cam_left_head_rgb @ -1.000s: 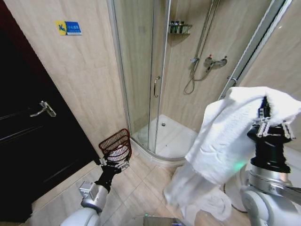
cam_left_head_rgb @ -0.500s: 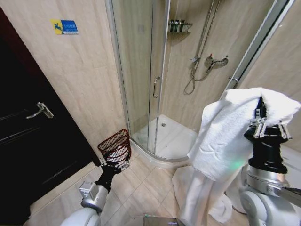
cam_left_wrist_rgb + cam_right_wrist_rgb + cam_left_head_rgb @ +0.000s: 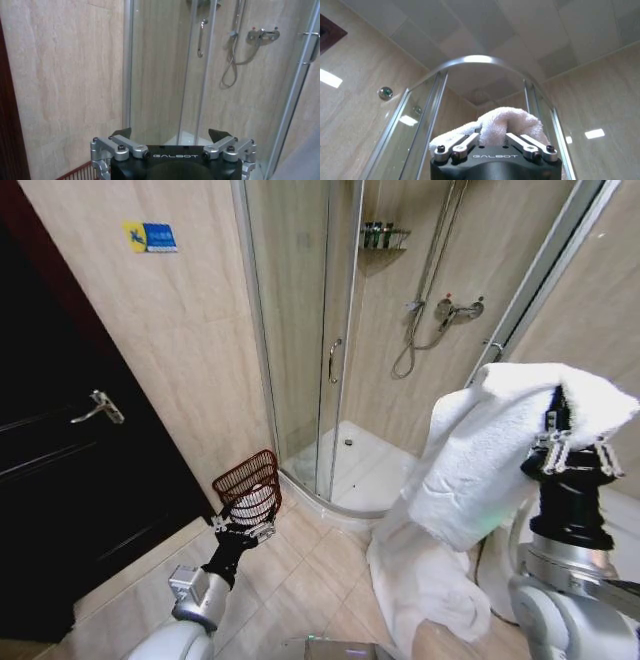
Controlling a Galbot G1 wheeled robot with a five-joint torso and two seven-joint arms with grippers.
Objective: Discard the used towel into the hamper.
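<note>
While the robot faces the shower corner, the scene reads so:

Towel: one white towel (image 3: 480, 470), draped over the raised right gripper and hanging down to the floor tiles (image 3: 300, 565), where its lower end lies bunched; the right wrist view shows a fold of it (image 3: 507, 123) pinched between the fingers.
Right gripper: one (image 3: 572, 448), pointing upward at the right side, its fingers closed on the towel.
Hamper: one dark red-brown hamper (image 3: 248, 480) of open bars, tilted, on the floor against the beige wall, just beside the shower enclosure's curved base, with something white inside.
Left gripper: one (image 3: 243, 527), low, just in front of the hamper, fingers (image 3: 122, 132) spread wide and holding nothing.
Shower: one glass enclosure (image 3: 300, 330) with one mixer tap (image 3: 452, 310).
Door: one dark door (image 3: 70, 480) with one lever handle (image 3: 98, 408), at the left.
</note>
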